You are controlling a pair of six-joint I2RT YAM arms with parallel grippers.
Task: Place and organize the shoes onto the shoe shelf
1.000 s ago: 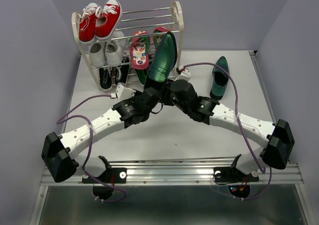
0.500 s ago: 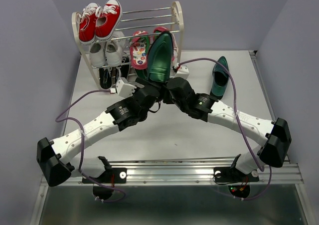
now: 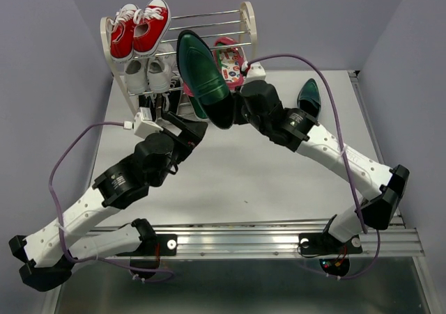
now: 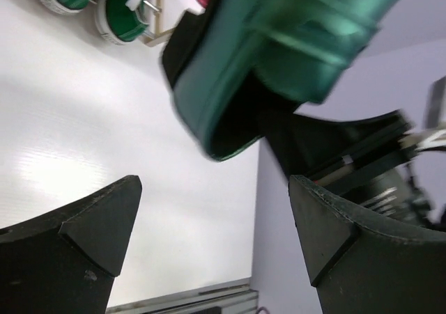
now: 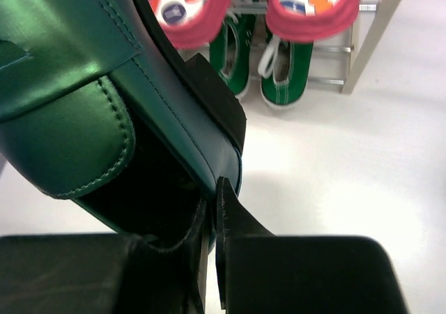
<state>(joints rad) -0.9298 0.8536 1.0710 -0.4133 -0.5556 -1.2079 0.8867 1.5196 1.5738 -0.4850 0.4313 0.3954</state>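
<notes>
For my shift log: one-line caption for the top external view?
The right claw holds a teal dress shoe by its heel before the shoe shelf; left claw open beside it.

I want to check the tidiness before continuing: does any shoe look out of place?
Yes. One teal dress shoe lies alone on the table, right of the shoe shelf. Its mate hangs tilted before the shelf, pinched at the heel by the right gripper.

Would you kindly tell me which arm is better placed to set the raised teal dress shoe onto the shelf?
Right. The right hand is shut on the heel of the teal dress shoe, held in front of the shoe shelf. The left hand is open and empty, near the shoe.
</notes>
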